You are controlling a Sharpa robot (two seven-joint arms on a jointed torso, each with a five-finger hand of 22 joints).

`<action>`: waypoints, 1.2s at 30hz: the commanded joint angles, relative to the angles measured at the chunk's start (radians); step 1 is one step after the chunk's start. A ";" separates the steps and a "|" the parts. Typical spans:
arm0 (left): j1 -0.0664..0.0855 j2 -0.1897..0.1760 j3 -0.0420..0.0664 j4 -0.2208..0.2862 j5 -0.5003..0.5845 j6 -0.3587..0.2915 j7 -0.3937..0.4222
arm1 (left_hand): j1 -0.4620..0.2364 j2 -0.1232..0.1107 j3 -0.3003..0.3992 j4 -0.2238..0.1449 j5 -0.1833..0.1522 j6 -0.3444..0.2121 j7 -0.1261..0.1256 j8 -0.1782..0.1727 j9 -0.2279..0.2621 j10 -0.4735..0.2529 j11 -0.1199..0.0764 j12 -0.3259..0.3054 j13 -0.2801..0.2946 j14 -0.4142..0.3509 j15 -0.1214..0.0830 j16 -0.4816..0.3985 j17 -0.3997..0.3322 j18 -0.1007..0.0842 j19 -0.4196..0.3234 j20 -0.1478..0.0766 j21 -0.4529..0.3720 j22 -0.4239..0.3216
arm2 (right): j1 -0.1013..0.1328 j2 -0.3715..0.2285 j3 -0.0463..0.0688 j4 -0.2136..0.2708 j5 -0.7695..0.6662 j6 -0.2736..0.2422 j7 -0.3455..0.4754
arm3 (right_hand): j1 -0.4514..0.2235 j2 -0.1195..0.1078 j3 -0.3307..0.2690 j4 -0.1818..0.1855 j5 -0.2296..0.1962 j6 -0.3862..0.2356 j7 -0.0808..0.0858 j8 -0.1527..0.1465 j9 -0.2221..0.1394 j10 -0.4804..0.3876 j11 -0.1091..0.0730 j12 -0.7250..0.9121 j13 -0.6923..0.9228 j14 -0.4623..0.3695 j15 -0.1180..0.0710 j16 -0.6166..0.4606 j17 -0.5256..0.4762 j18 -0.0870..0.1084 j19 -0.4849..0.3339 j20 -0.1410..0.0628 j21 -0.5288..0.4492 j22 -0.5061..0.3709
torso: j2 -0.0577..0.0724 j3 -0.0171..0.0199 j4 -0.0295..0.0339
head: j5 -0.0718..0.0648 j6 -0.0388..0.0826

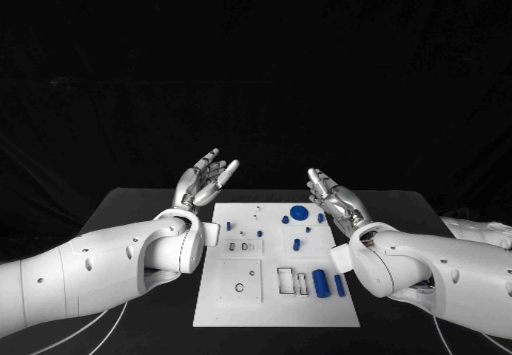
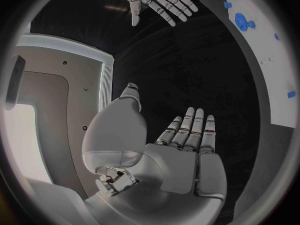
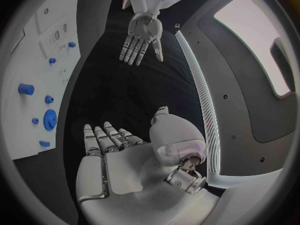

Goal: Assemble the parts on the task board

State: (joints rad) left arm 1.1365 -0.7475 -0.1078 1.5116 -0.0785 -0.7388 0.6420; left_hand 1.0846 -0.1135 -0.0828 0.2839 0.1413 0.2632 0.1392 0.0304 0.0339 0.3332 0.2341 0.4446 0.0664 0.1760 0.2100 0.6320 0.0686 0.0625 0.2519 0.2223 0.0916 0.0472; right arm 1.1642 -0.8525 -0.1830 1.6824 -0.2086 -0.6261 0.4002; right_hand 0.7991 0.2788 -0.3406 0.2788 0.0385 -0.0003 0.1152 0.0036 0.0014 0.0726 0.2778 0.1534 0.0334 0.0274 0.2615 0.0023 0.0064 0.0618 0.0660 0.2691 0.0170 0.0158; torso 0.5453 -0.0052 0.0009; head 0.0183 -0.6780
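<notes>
The white task board (image 1: 240,307) lies in the middle of the black table. Blue parts sit on it: a round disc (image 1: 300,213) near the far edge, small pegs (image 1: 297,244) mid-board, two cylinders (image 1: 320,282) near the front right. My left hand (image 1: 205,180) is raised above the board's far left corner, fingers straight and apart, holding nothing. My right hand (image 1: 334,195) is raised over the far right corner, also flat and empty. In the left wrist view the left hand (image 2: 187,150) faces the right hand (image 2: 157,1); the right wrist view has the right hand (image 3: 112,155), the left hand (image 3: 141,37) and the board (image 3: 37,85).
The board has rectangular slots (image 1: 288,280) and a square plate with a hole (image 1: 239,281) on its near half. Black table (image 1: 139,207) surface runs along both sides of the board. My white forearms (image 1: 118,262) flank the board's near half.
</notes>
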 commanded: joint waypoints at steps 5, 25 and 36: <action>0.009 0.005 -0.008 -0.006 -0.072 0.048 0.188 | 0.032 0.000 -0.002 0.016 0.006 -0.036 -0.014 -0.002 -0.004 0.086 0.053 0.075 0.005 0.166 0.042 0.077 0.000 0.052 0.351 0.064 0.171 0.072 | 0.026 -0.016 -0.035 0.030 -0.206 0.158 -0.094 | 0.066 0.011 -0.017 0.011 0.009 0.002 0.182 -0.003 -0.001 0.046 0.016 0.059 0.013 0.088 0.014 0.034 0.019 0.027 0.084 0.023 0.035 0.020 | 0.000 0.0000 0.0000 | 0.000 0.000; 0.009 0.027 -0.046 -0.100 -0.207 0.144 -0.064 | -0.011 0.056 0.019 0.007 -0.008 -0.104 -0.053 -0.005 -0.008 0.927 -0.212 0.549 0.485 1.079 -0.224 0.584 0.758 0.106 0.779 -0.114 0.704 0.390 | 0.041 -0.018 -0.038 -0.080 -0.207 0.210 -0.066 | 0.147 0.012 0.011 0.015 0.006 0.017 0.102 0.001 0.004 0.447 -0.105 0.269 0.037 1.473 -0.168 1.478 1.311 0.056 1.220 -0.111 0.977 0.685 | 0.034 -0.0007 0.0078 | 0.021 -0.058; 0.011 0.030 -0.048 -0.127 -0.398 0.163 -0.133 | 0.024 0.079 0.009 0.003 -0.013 0.012 0.014 0.003 0.004 1.238 -0.165 1.126 1.504 1.395 -0.182 0.939 1.502 -0.043 1.222 -0.098 1.445 1.437 | 0.065 -0.015 -0.038 -0.111 -0.235 0.243 -0.081 | 0.191 0.003 0.011 0.012 0.047 0.055 0.068 0.010 0.014 0.637 -0.110 0.430 0.140 1.543 -0.159 1.569 1.564 -0.062 1.505 -0.061 1.554 1.555 | 0.076 -0.0019 0.0149 | 0.016 -0.058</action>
State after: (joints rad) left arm 1.1457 -0.7199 -0.1564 1.3836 -0.3757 -0.6000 0.5417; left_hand 1.0985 -0.0486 -0.0701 0.2938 0.1332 0.2222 0.1198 0.0303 0.0334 1.3996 0.0508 1.3388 1.1547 1.4161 0.0126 1.4167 1.2622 0.0948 1.2014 0.1159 1.2167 1.0104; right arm 1.2260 -0.8696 -0.2216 1.5763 -0.4149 -0.4201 0.3236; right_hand 0.9813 0.2814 -0.3249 0.2938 0.0802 0.0471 0.1226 0.0111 0.0143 0.7019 0.1669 0.5764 0.1669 1.4667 0.1038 1.5674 1.3082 0.0135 1.4661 0.2007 1.5674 1.3082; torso 0.6042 -0.0065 0.0131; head 0.0409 -0.7379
